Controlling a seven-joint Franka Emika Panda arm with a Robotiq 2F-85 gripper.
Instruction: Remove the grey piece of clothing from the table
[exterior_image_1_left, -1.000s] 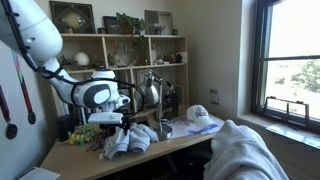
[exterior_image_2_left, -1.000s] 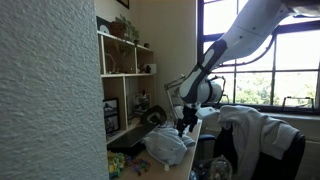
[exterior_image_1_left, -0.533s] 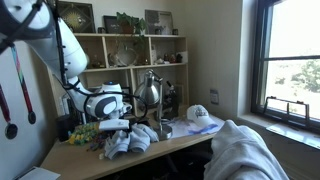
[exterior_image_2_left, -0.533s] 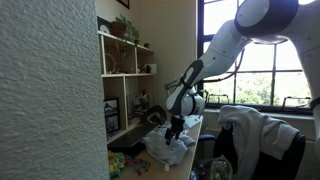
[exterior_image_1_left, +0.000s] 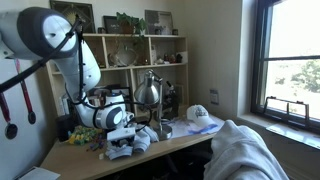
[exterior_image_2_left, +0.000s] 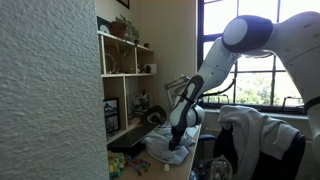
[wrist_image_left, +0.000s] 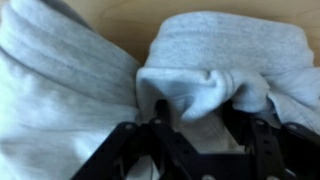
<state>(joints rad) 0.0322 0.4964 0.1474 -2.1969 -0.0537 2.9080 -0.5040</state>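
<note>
The grey piece of clothing (exterior_image_1_left: 140, 140) lies crumpled on the wooden table (exterior_image_1_left: 75, 160); it shows in both exterior views (exterior_image_2_left: 160, 147). My gripper (exterior_image_1_left: 122, 137) has come down onto it (exterior_image_2_left: 176, 139). In the wrist view the cloth (wrist_image_left: 210, 55) fills the frame, with bare wood at the top. The gripper (wrist_image_left: 198, 112) is open, its two dark fingers apart, and a raised fold of the grey cloth lies between them. The fingertips press into the fabric.
A white cap (exterior_image_1_left: 198, 114) and a silver lamp (exterior_image_1_left: 150, 92) stand on the table beyond the cloth. Shelves (exterior_image_1_left: 120, 50) line the wall behind. A chair draped in white cloth (exterior_image_2_left: 255, 135) stands by the table. Colourful toys (exterior_image_1_left: 85, 132) lie beside the clothing.
The arm has swung lower and the gripper has dropped from just above the grey clothing down onto it. The clothing has not visibly moved.
</note>
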